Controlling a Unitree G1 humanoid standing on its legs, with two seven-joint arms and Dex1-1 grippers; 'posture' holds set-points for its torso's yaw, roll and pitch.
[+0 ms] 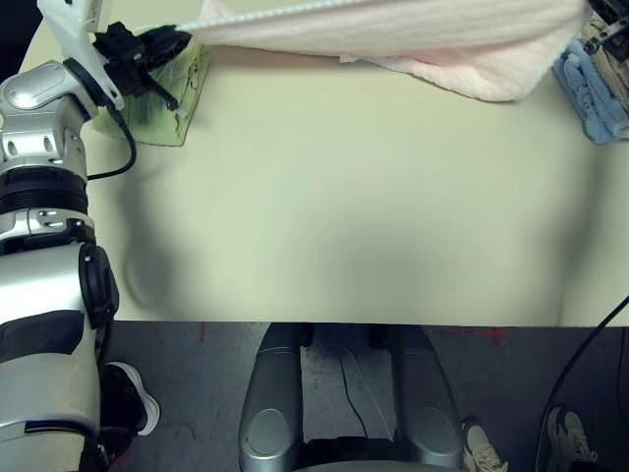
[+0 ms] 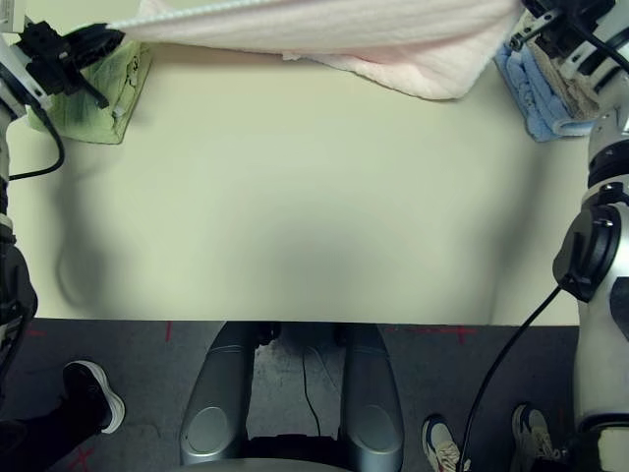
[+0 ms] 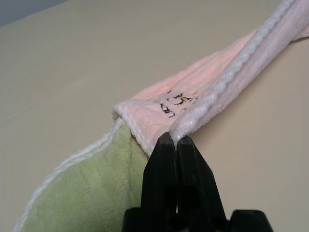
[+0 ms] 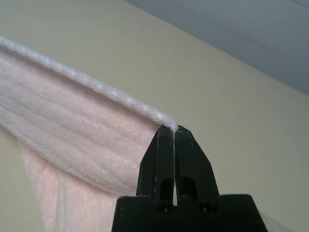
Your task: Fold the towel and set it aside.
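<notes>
The pale pink towel hangs stretched across the far side of the table, held up by its white stitched edge, its lower fold sagging onto the tabletop at the right. My left gripper is shut on one corner, close to the small print with lettering. At the other corner my right gripper is shut on the white edge. In the head views the left gripper sits at the far left and the right gripper at the far right.
A light green folded towel lies at the far left under my left gripper. Blue and beige folded towels lie at the far right. The cream table spreads bare toward its near edge. Shoes stand on the floor below.
</notes>
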